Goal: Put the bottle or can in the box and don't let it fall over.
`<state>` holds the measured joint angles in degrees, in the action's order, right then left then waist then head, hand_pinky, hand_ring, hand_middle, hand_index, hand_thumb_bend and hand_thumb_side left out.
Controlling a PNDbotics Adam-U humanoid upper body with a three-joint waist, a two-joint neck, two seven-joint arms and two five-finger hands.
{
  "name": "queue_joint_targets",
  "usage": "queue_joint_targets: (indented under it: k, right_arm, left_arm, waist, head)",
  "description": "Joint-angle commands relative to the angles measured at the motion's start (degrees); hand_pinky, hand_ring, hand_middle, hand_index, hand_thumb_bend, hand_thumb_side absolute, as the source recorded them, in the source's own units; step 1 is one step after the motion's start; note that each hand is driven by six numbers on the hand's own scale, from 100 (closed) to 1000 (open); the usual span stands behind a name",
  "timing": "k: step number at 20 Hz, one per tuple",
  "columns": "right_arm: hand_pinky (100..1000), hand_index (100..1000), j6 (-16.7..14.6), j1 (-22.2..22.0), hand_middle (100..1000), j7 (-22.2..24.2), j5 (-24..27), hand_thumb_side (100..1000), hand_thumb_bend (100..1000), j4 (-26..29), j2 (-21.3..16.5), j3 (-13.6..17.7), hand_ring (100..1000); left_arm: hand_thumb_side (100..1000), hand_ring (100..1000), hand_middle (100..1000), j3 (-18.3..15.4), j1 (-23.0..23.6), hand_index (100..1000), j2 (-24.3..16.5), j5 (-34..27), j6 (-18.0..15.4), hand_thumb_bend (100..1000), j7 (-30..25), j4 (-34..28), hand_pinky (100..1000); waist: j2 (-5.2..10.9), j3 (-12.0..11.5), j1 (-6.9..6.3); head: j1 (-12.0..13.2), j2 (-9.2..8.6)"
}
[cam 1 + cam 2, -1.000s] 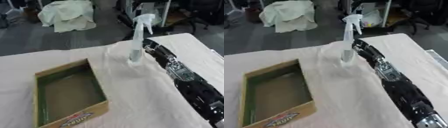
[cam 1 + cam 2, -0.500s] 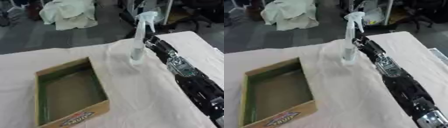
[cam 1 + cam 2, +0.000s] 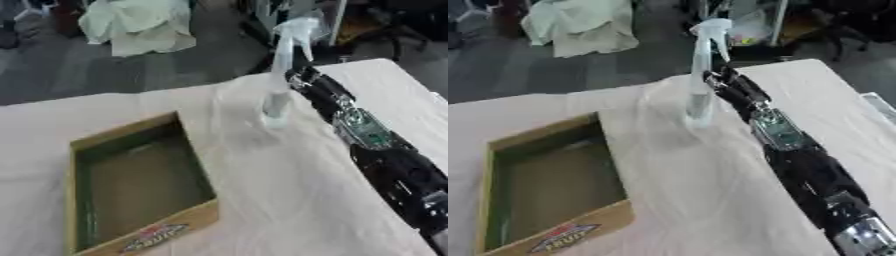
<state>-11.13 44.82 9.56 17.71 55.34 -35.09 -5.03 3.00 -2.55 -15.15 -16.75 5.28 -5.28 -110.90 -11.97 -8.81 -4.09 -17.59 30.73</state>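
One spray bottle point(image 3: 700, 75) stands upright on the cloth beside your right hand point(image 3: 726, 85); whether the fingers close on it, you cannot tell. Grip low, lift vertically toward the box point(image 3: 131, 180).

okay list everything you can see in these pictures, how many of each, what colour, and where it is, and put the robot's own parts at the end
Spray bottle: one, clear with a pale trigger head, upright on the far middle of the table.
Box: one, tan cardboard with a green inner lining and a red label on its near side, open and empty, on the left near part of the table.
Table: one, covered with a cream cloth, wrinkled around the bottle.
Draped cloth: one, pale greenish white, heaped on the floor beyond the table, upper left.
Right arm: one, black with silver parts, reaching in from the lower right.
Right robot hand: one, black, against the bottle's right side; finger position unclear.
Left robot hand: not in view.
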Motion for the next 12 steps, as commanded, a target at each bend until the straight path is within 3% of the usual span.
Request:
queue_joint_targets:
  k: [1,12]
  right_arm:
    - [993,1000,-0.15,1.44,1000,0.13,0.79,561,100,1.69,-1.96,0.02,1000]
    - [985,1000,0.15,1.8,1000,1.02,2.8,567,100,2.75,-2.02,-0.21,989]
  left_arm:
    - [919,876,1000,0.03,-0.72,792,-0.43,0.4,-0.08,102,-0.24,-1.0,1000]
    - [921,876,1000,0.06,-0.91,792,-0.38,0.6,-0.04,102,-0.36,-1.01,1000]
  waist:
    - [0.58,-0.11,0.14]
    - [0.14,-0.37,0.14]
  head:
    - [-0.15,-0.91]
    - [-0.28,-1.43]
